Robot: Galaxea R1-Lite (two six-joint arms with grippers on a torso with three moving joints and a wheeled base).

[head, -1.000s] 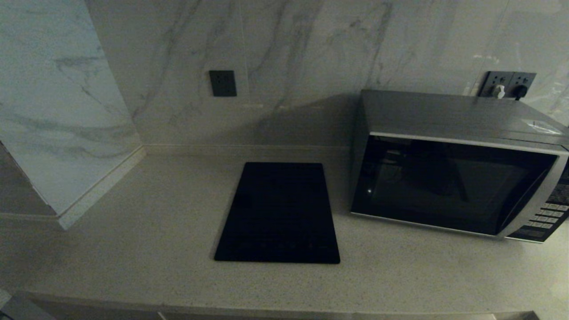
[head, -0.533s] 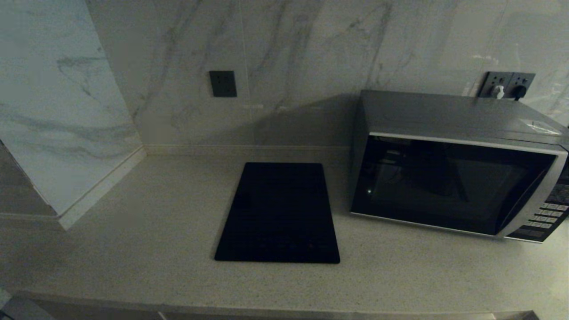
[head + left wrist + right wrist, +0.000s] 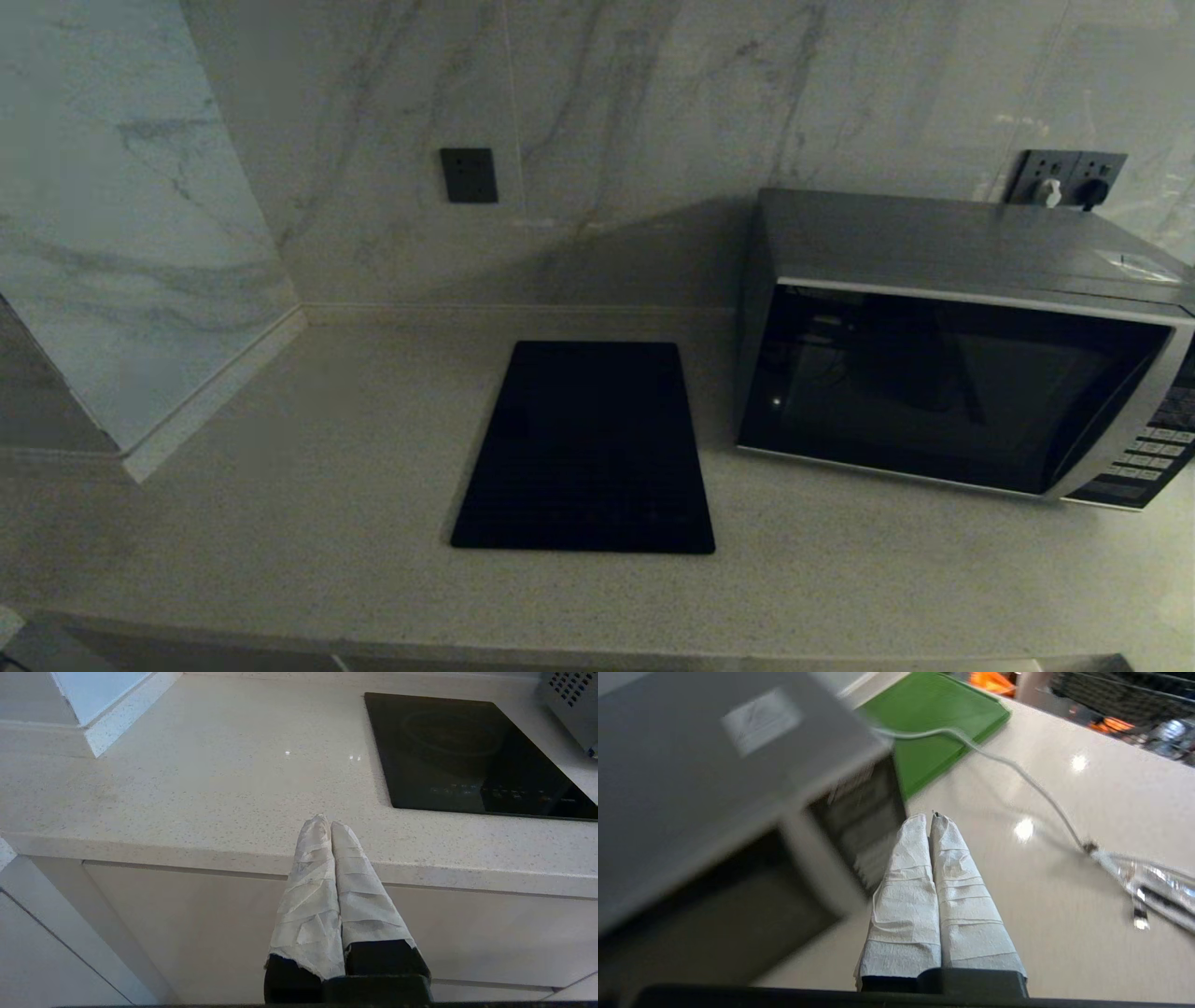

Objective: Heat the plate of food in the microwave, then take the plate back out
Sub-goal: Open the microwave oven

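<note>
One microwave [image 3: 962, 345] stands at the worktop's [image 3: 280, 523] right end. One flat black slab [image 3: 586, 448] lies at mid-worktop. One dark wall plate [image 3: 469, 175] and one double wall socket [image 3: 1069, 177] with two plugs are fitted. One green board [image 3: 941, 723] and one white cable [image 3: 1017, 774] lie beyond the microwave's right side.

The speckled countertop [image 3: 280, 523] bears the microwave [image 3: 952, 345] and a black slab [image 3: 583, 448].
</note>
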